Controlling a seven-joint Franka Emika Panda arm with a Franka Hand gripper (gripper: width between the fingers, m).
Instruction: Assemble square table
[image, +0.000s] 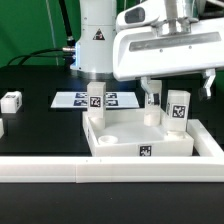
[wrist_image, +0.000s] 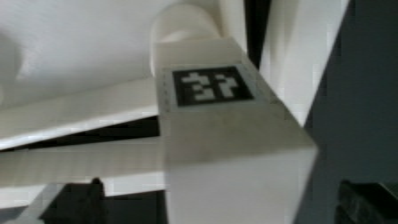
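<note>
The square table top lies in the middle of the exterior view, a white tray with a raised rim and a tag on its front wall. Three white tagged legs stand upright on it: one at the left corner, one at the back, one at the right corner. My gripper hangs over the right leg, open, with a finger well off each side of it. In the wrist view that leg runs up between the dark fingers, and my gripper does not touch it.
A loose leg lies at the exterior view's left, with another at the left edge. The marker board lies behind the table top. The long white L-shaped rail runs along the front. The arm's base stands at the back.
</note>
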